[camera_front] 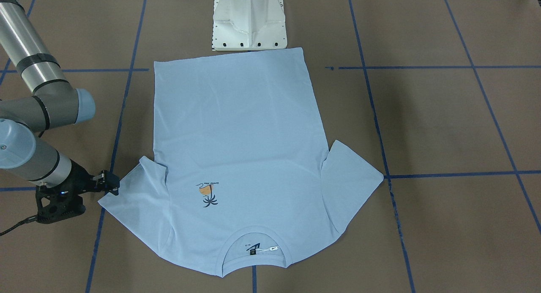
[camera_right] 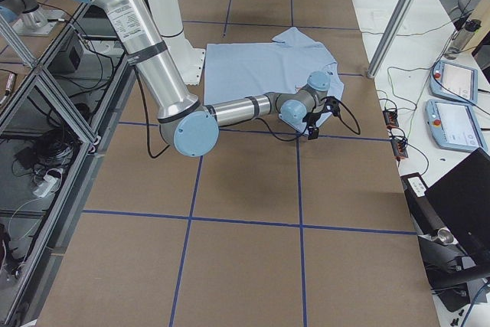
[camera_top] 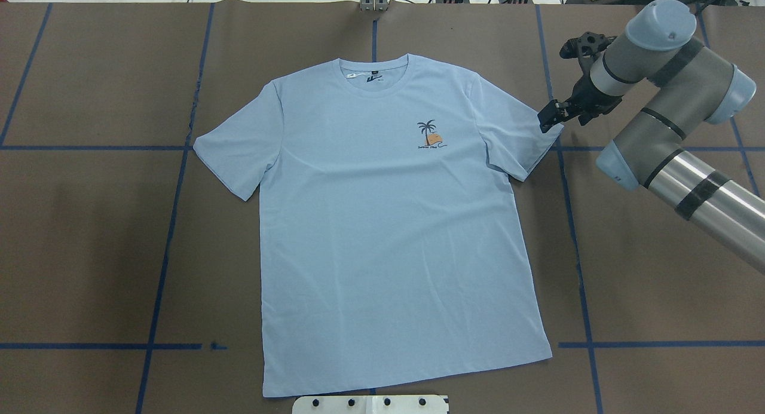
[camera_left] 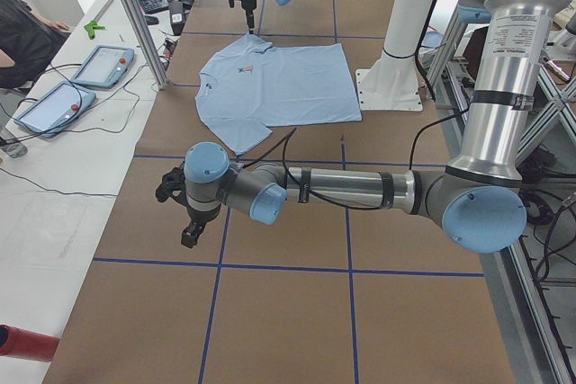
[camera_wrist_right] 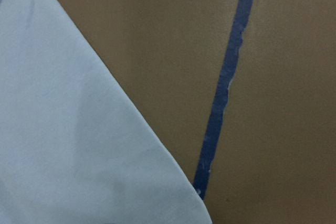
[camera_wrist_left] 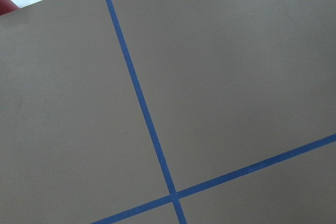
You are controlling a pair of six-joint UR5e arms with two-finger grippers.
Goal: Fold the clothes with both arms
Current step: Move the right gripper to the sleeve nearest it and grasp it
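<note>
The light blue T-shirt (camera_top: pixel 388 223) lies flat and face up on the brown table, collar (camera_top: pixel 373 73) at the far side and palm print (camera_top: pixel 431 136) on the chest. It also shows in the front-facing view (camera_front: pixel 241 157). My right gripper (camera_top: pixel 550 119) hangs just off the outer edge of the sleeve (camera_top: pixel 514 133) on the robot's right, its fingers wide apart and holding nothing. The right wrist view shows that sleeve's corner (camera_wrist_right: pixel 79 145). My left gripper (camera_left: pixel 189 236) shows only in the exterior left view, over bare table well away from the shirt. I cannot tell whether it is open.
The white pedestal base (camera_front: pixel 249 20) stands just behind the shirt's hem. Blue tape lines (camera_top: pixel 574 235) cross the brown table. Operator tablets (camera_left: pixel 54 105) lie on a side bench. The left wrist view shows mostly table and crossing tape (camera_wrist_left: pixel 173 198).
</note>
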